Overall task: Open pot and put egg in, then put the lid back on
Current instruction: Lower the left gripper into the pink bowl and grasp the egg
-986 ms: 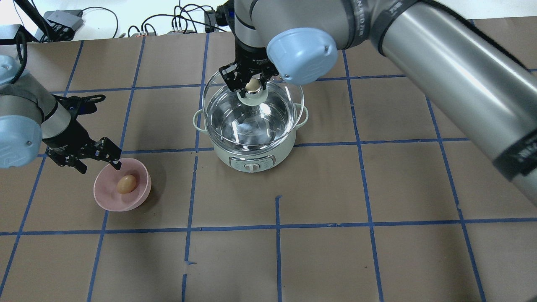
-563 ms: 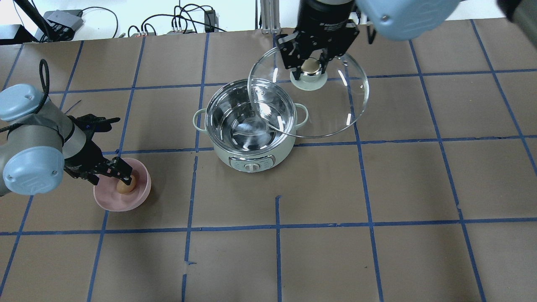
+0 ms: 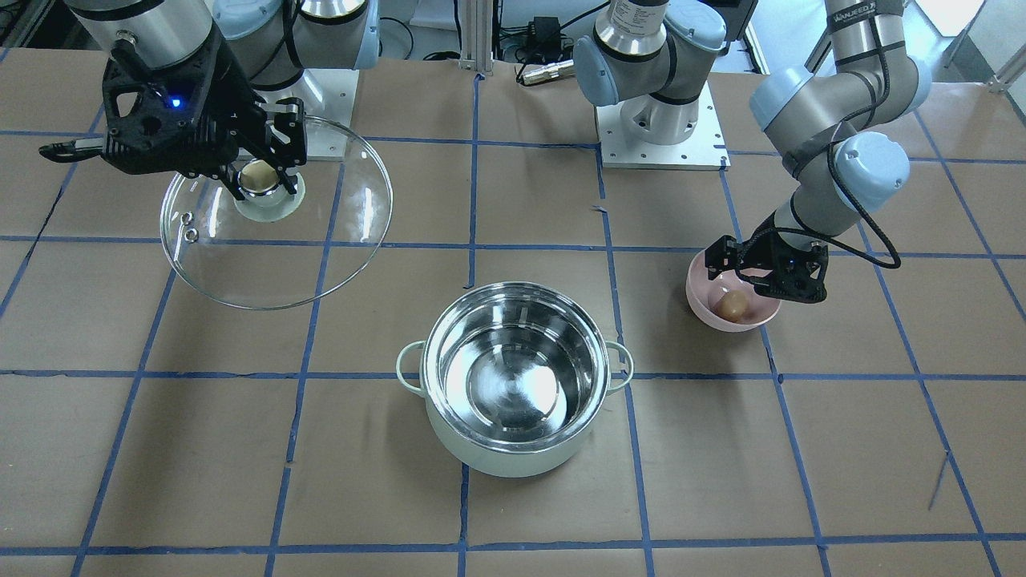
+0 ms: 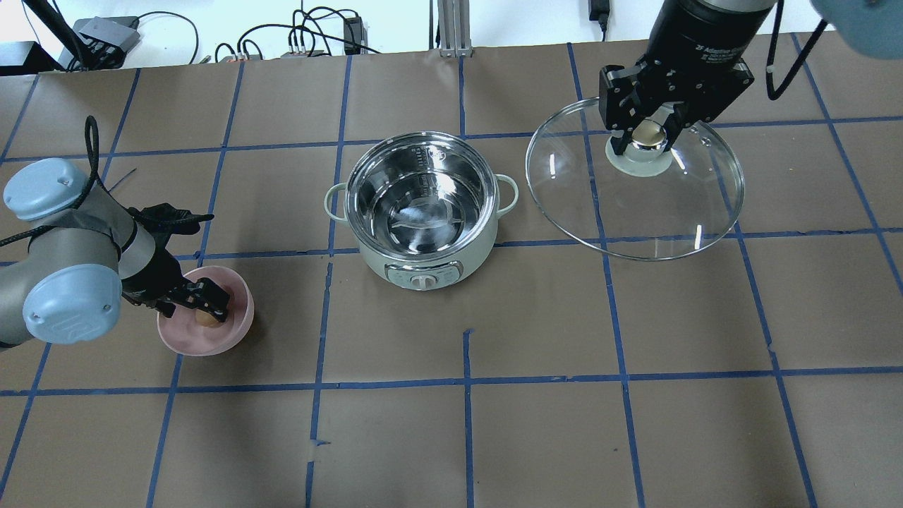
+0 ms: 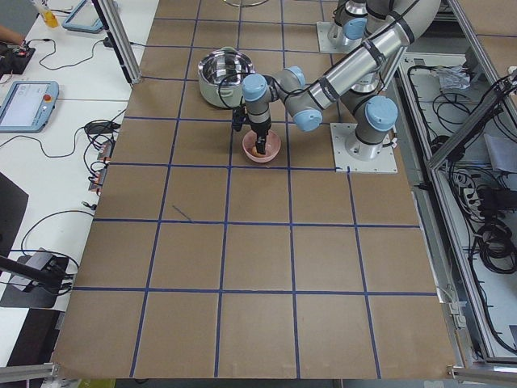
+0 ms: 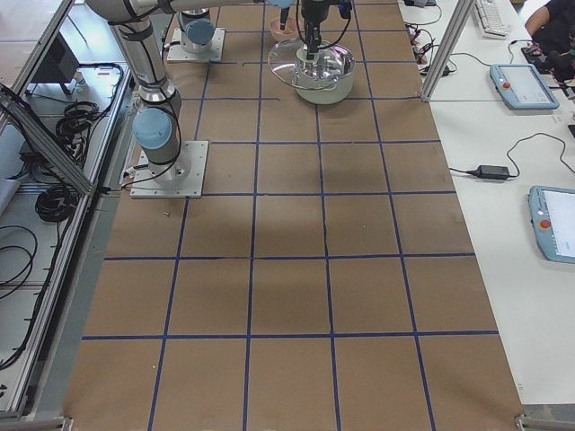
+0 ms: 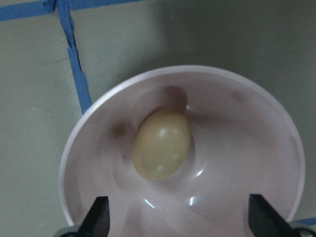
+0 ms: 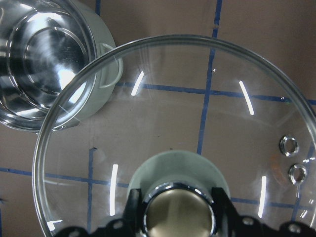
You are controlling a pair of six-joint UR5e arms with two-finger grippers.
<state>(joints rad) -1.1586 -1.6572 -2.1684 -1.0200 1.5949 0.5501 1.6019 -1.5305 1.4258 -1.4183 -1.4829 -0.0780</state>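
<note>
left jaws: spread wide over small light-brown oval egg point(image 7: 162, 144) in round pink bowl point(image 7: 256, 123) | right jaws: clamped on beige knob point(image 4: 647, 134) of clear glass lid point(image 4: 635, 204), mint-green steel pot point(image 4: 487, 243) well aside | handling: I judge egg light, smooth, brittle; I would close gently across its narrow middle

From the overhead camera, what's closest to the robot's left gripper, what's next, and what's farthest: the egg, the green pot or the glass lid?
1. The small light-brown egg, in the pink bowl, right under the left gripper.
2. The wide mint-green pot, open, at the table's middle.
3. The round clear glass lid, far over on the right, held by the right gripper.
</note>
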